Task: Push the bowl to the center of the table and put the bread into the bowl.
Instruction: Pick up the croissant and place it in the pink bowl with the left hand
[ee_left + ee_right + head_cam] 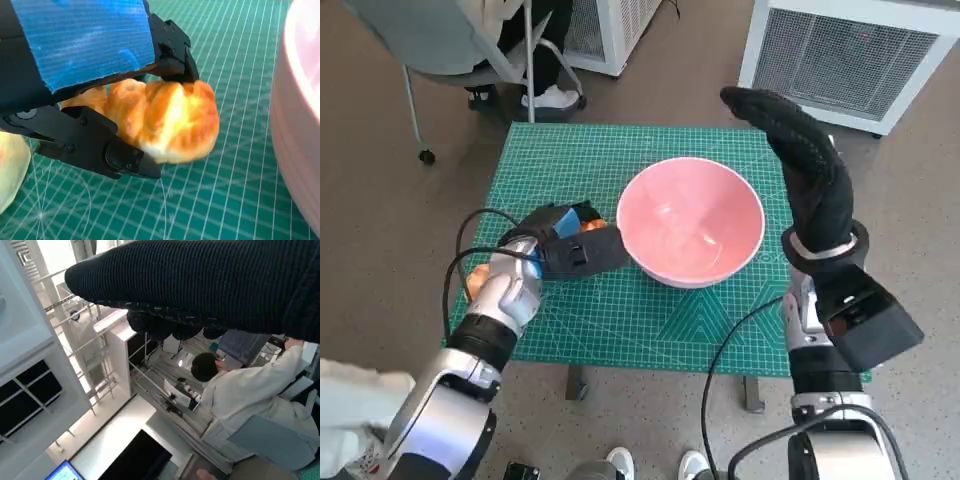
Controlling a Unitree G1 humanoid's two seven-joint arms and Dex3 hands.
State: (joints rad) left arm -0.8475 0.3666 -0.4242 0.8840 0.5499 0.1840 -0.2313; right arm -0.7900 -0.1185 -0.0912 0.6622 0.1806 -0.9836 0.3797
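The pink bowl [691, 220] stands empty near the middle of the green cutting-mat table [620, 320]. Just beside its left rim my left hand [565, 245] grips the bread [165, 120], a golden croissant, between black fingers [95, 145] low over the mat. In the head view only an orange sliver of the bread [592, 225] shows past the hand. The bowl's wall [300, 100] is close to the bread in the left wrist view. My gloved right hand [800, 160] is raised over the table's right side, right of the bowl, fingers stretched out and holding nothing; its glove [200, 285] spans the top of the right wrist view.
A pale yellow-orange object [478, 280] lies at the table's left edge by my left forearm, also seen as a pale object [7, 170]. A chair with a person's feet [545, 95] stands beyond the far left corner. White units [850, 50] stand behind the table. A person in white [245, 390] sits nearby.
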